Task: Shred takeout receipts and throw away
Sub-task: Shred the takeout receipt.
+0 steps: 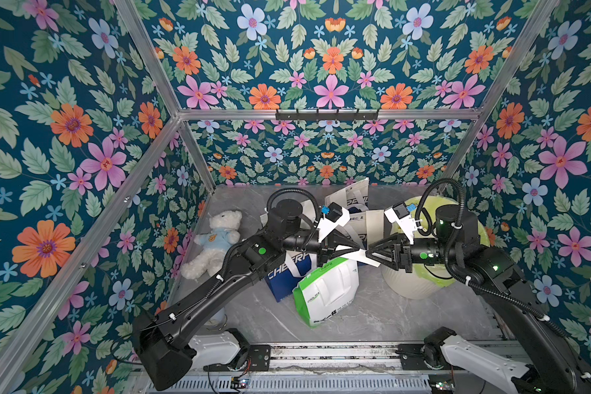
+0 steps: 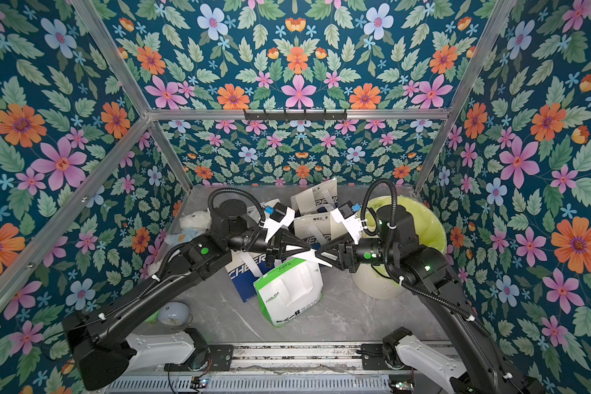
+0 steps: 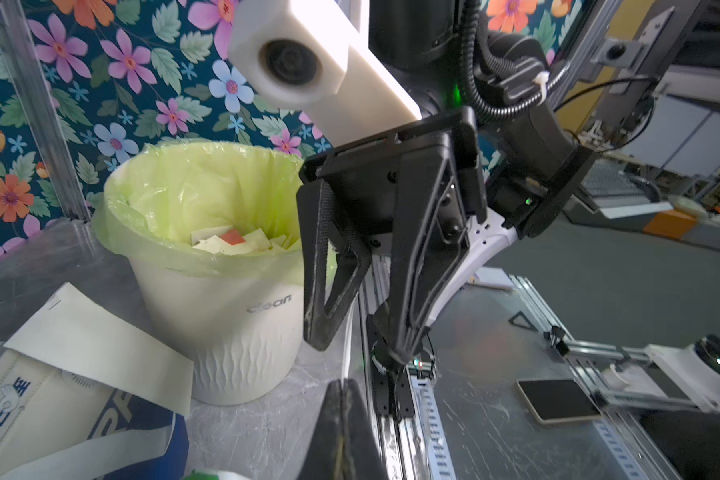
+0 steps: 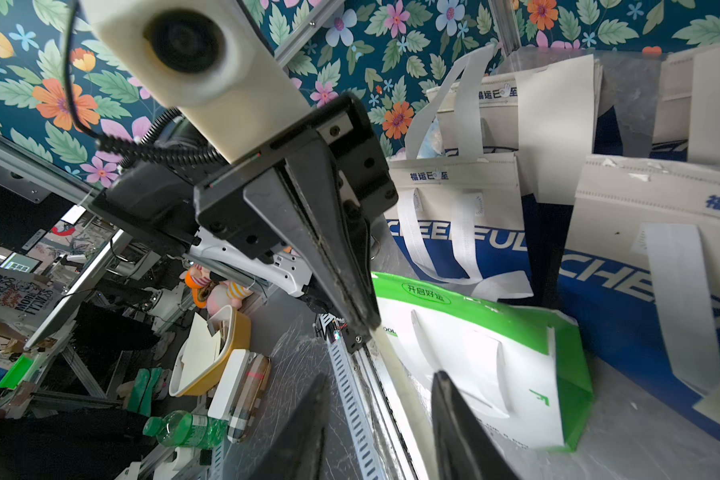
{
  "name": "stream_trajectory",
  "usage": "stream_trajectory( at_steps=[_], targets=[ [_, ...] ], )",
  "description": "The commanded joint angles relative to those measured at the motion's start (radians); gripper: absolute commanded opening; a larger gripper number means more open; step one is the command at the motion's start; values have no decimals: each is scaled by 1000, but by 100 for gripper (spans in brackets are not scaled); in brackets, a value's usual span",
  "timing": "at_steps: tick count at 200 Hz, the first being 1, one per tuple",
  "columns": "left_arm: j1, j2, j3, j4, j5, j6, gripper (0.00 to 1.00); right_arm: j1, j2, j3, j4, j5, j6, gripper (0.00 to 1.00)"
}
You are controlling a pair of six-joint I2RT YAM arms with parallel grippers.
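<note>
Over the bags, in both top views, my two grippers meet tip to tip. My left gripper [image 1: 362, 250] [image 3: 342, 388] is shut on a takeout receipt [image 1: 352, 254] [image 2: 310, 254], a thin white strip seen edge-on in the right wrist view [image 4: 393, 357]. My right gripper [image 1: 370, 254] [image 4: 379, 376] is open, and the strip runs between its spread fingers [image 3: 412, 266]. More white receipts lie against the bags [image 3: 96, 345] [image 4: 558, 124]. The white bin [image 1: 420, 283] [image 3: 225, 299] with a green liner stands behind the right gripper and holds paper scraps [image 3: 233, 243].
White-and-blue bags [image 1: 287, 273] [image 4: 466, 232] and a white-and-green bag [image 1: 325, 293] [image 4: 495, 353] crowd the middle of the grey tabletop. A teddy bear [image 1: 212, 242] sits at the left wall. A black hook rail [image 1: 326, 114] hangs on the back frame. A small round clock [image 2: 173, 312] stands near the left arm's base.
</note>
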Motion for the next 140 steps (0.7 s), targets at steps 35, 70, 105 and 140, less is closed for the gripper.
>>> stream_trajectory(
  at_steps=[35, 70, 105, 140],
  targets=[
    [-18, -32, -169, 517, -86, -285, 0, 2, 19, -12, 133, -59, 60, 41],
    [-19, -46, -174, 511, -99, -274, 0, 4, 5, -29, 129, -43, 47, 40],
    [-20, -54, -181, 510, -90, -282, 0, 4, -8, -33, 125, -17, 32, 49],
    [-21, -55, -186, 518, -92, -288, 0, 4, 4, -20, 145, -29, 44, 46]
  ],
)
